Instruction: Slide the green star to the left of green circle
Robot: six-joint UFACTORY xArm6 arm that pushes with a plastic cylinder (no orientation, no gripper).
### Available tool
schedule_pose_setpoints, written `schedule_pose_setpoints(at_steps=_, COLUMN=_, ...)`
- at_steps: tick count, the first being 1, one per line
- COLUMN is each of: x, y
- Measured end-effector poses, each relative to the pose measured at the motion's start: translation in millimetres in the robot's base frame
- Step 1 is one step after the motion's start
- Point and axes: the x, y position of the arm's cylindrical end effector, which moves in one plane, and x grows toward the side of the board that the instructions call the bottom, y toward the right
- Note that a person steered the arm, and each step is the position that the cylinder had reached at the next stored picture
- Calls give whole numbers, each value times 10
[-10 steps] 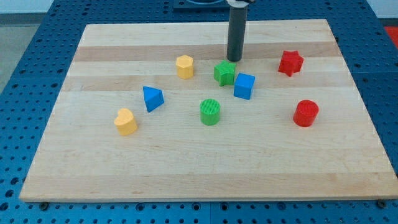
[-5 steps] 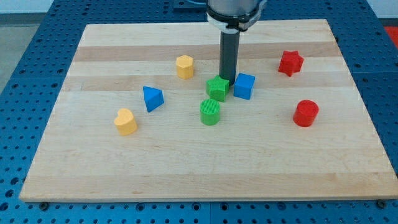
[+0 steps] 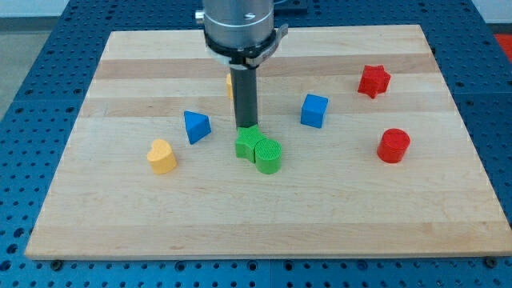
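Observation:
The green star (image 3: 247, 143) lies near the board's middle, touching the left side of the green circle (image 3: 270, 155). My tip (image 3: 246, 127) stands right at the star's top edge, against it. The rod rises from there and hides most of the yellow block (image 3: 230, 86) behind it.
A blue triangle (image 3: 196, 126) and a yellow heart (image 3: 162, 156) lie to the left of the star. A blue cube (image 3: 314, 110) is up and to the right. A red star (image 3: 374, 81) and a red cylinder (image 3: 393, 146) sit at the right. The wooden board (image 3: 120, 216) ends on all sides.
My tip moved down and to the left, pushing the green star from beside the blue cube to the green circle's left side. The green circle shifted slightly.

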Motion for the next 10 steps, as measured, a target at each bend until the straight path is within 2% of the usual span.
schedule_pose_setpoints(at_steps=3, x=183, y=-78)
schedule_pose_setpoints(at_steps=5, x=-126, y=223)
schedule_pose_setpoints(at_steps=6, x=-11, y=412)
schedule_pose_setpoints(at_steps=8, x=309, y=254)
schedule_pose_setpoints(at_steps=10, x=309, y=241)
